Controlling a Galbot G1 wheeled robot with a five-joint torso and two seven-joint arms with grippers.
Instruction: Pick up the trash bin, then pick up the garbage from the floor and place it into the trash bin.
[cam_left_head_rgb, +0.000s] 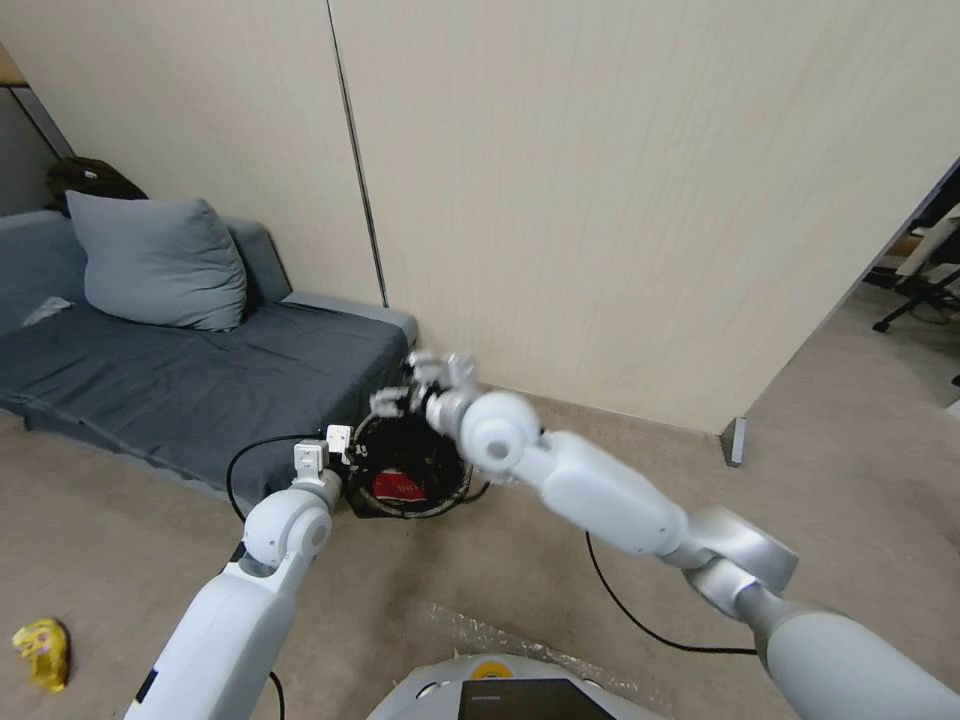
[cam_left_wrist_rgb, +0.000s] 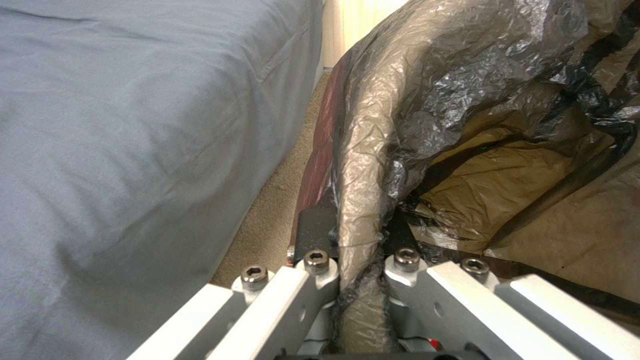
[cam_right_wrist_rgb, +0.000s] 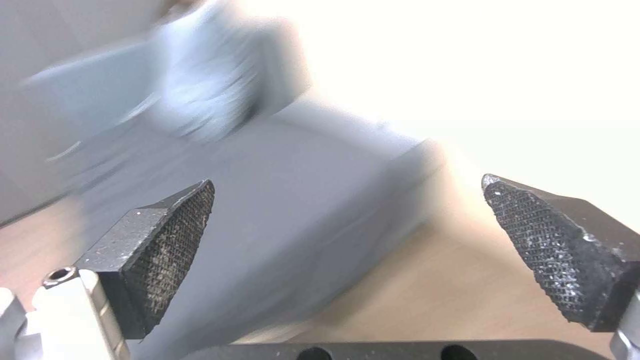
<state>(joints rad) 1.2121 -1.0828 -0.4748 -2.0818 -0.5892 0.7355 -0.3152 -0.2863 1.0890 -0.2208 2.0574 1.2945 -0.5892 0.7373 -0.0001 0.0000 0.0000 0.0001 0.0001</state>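
Nearest the robot, one crumpled yellow wrapper (cam_left_head_rgb: 42, 652) lies on the floor, well apart from the trash bin (cam_left_head_rgb: 408, 468) and on the left. The one bin is held up off the floor just beside the corner of the grey sofa (cam_left_head_rgb: 190, 380); a black liner (cam_left_wrist_rgb: 413, 130) is folded over its rim, and one red carton (cam_left_head_rgb: 398, 488) lies inside, its print too small to read. The left claw (cam_left_head_rgb: 345, 455) is clamped tight on the bin's rim at the sofa side, pinching the liner. The right claw (cam_left_head_rgb: 425, 385) hangs above the bin's far edge, fingers (cam_right_wrist_rgb: 167, 235) spread wide with nothing held. One grey cushion (cam_left_head_rgb: 160, 262) rests on the sofa beyond.
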